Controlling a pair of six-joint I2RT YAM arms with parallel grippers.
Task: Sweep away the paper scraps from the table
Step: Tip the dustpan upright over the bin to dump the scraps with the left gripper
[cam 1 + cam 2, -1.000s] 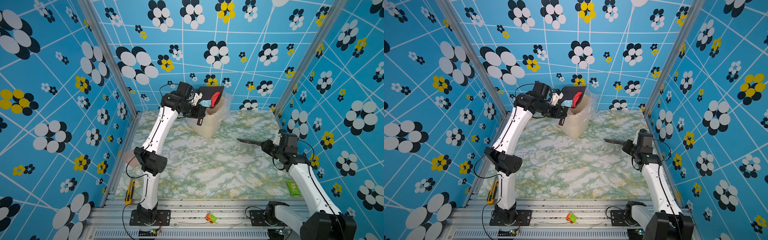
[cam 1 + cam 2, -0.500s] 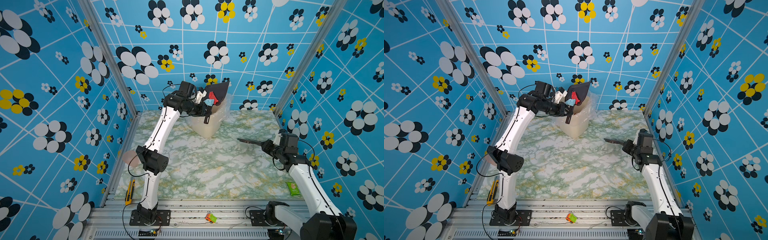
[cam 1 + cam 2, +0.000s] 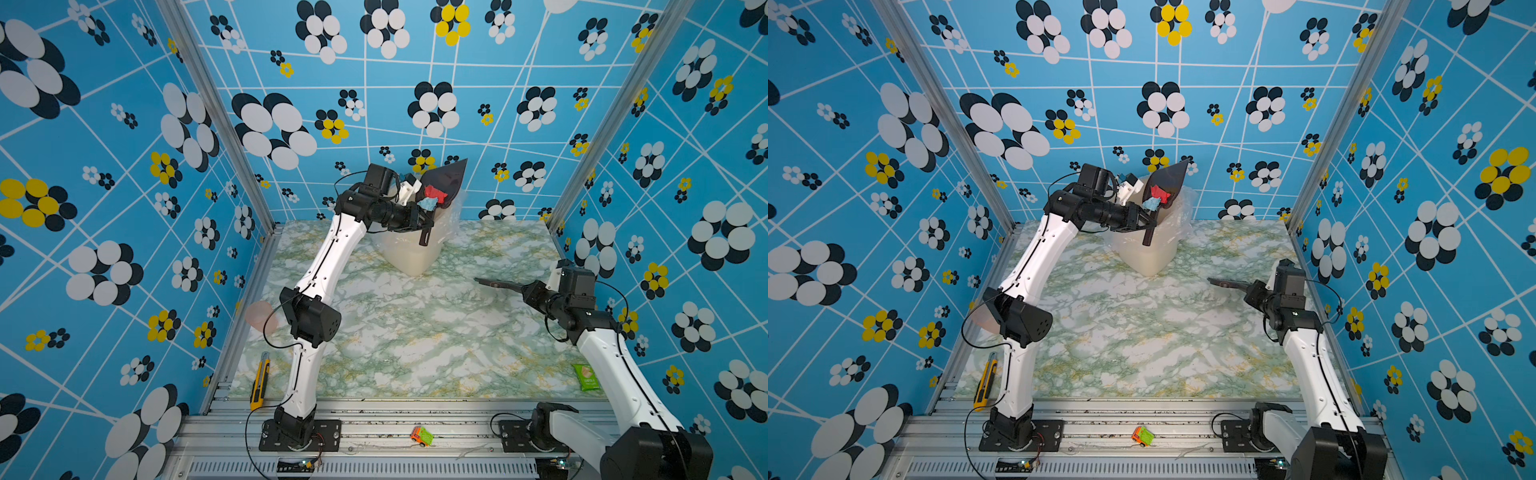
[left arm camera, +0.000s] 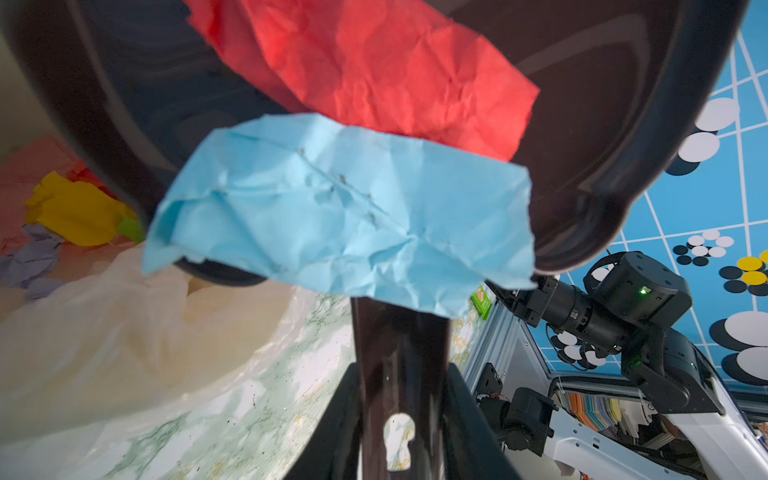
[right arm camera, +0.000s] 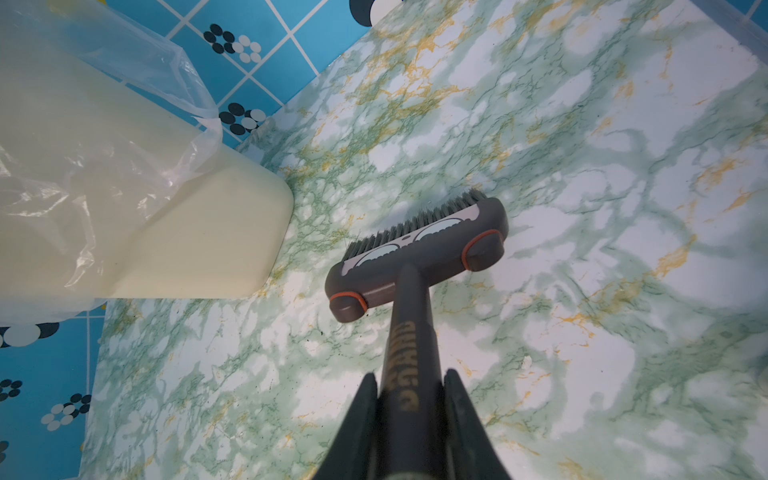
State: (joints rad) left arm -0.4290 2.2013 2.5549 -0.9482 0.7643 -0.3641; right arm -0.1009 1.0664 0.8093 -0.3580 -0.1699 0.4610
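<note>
Dark dustpan (image 4: 602, 124) holds paper scraps (image 4: 340, 208) (crumpled).

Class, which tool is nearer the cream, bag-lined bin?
Left. The left tool, gripping the dustpan, is at the bin rim; the right tool, gripping the brush, is apart from it, over the table.

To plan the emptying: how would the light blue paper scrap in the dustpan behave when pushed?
The light blue paper scrap is thin and creased, so probably light and floppy. It overhangs the dustpan edge, so a slight push would likely slide it off. Flattish, it should hardly roll.
</note>
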